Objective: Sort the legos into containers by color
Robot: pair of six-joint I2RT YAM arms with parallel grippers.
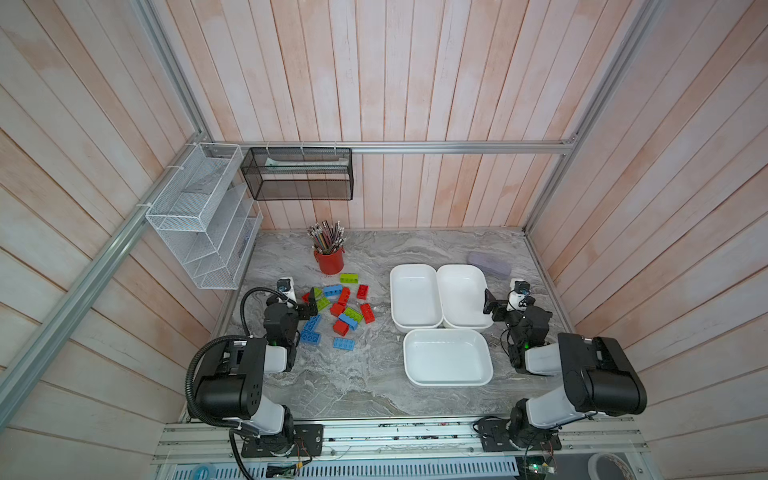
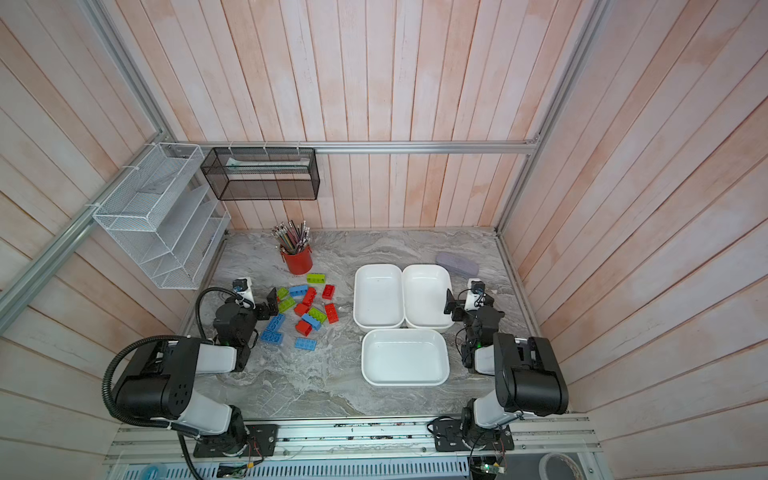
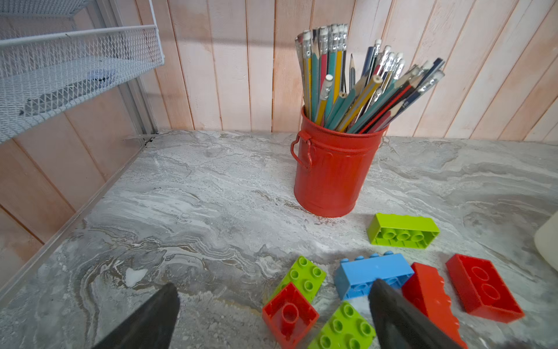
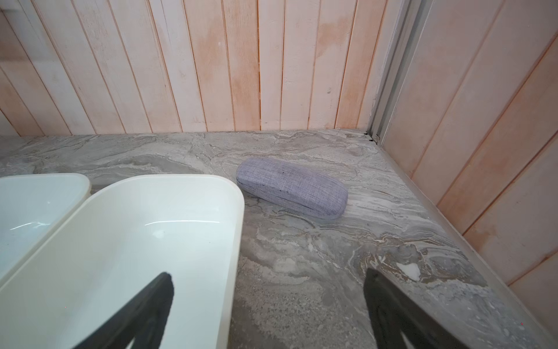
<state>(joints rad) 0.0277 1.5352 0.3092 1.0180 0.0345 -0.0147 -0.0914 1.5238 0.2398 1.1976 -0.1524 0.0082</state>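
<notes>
The legos [image 1: 337,309] lie loose in a pile left of centre in both top views: red, lime green and blue bricks, square and oblong. My left gripper [image 1: 311,300] hangs open at the pile's left edge. In the left wrist view its fingers straddle an upturned red square brick [image 3: 290,314] and two green bricks [image 3: 306,276], touching none; a blue oblong [image 3: 373,272] lies just beyond. Three white containers [image 1: 415,272] [image 1: 461,270] [image 1: 448,380] stand empty on the right. My right gripper [image 1: 489,302] is open over the back right container's rim [image 4: 238,211], holding nothing.
A red pencil cup [image 1: 330,262] stands just behind the pile. A grey fabric case [image 4: 291,192] lies behind the containers, near the right wall. A white wire rack [image 1: 199,224] and a black mesh basket [image 1: 297,174] hang on the walls at back left.
</notes>
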